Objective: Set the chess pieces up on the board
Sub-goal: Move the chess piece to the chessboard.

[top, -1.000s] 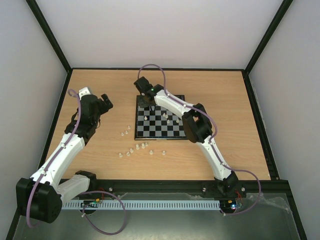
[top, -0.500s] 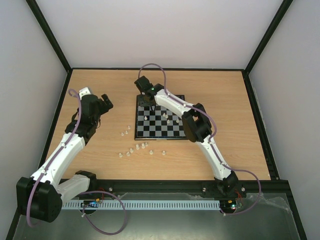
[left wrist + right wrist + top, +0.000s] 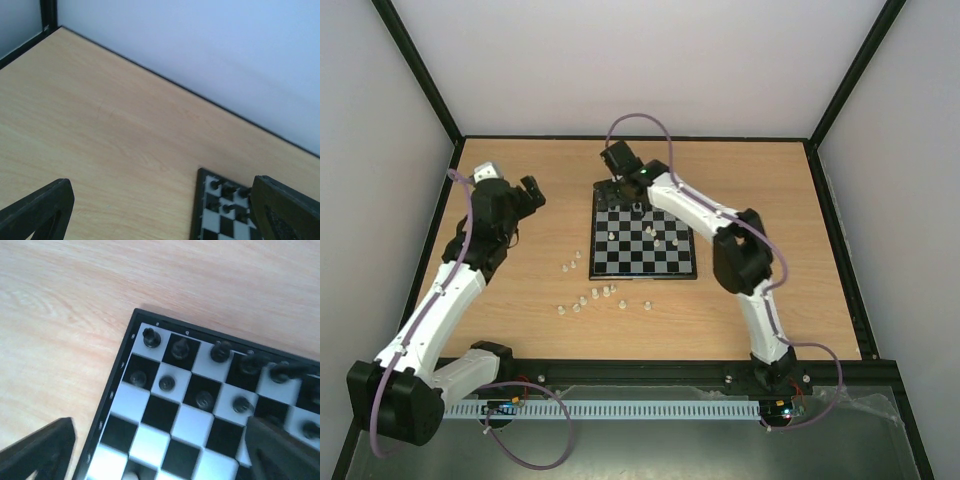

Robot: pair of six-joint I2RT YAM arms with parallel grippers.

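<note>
The board (image 3: 642, 276) lies mid-table, with a few whitish chess pieces (image 3: 655, 236) standing on it. Several more whitish pieces (image 3: 592, 297) are scattered on the wood in front of its near left corner. My right gripper (image 3: 621, 192) hovers over the board's far left corner, open. In the right wrist view its jaws stand wide apart over the board (image 3: 150, 440) with nothing between them, and one whitish piece (image 3: 131, 476) shows at the bottom edge. My left gripper (image 3: 527, 192) hangs open and empty over bare wood left of the board (image 3: 199, 210).
Tiny black figures (image 3: 165, 383) fill the board's two far rows. A black frame and pale walls (image 3: 640, 60) enclose the wooden table. The right arm's elbow (image 3: 745, 250) sits over bare wood right of the board.
The right gripper went from shut to wide open and drew back toward the board's far left corner. The right elbow swung right, and the left arm shifted slightly back.
</note>
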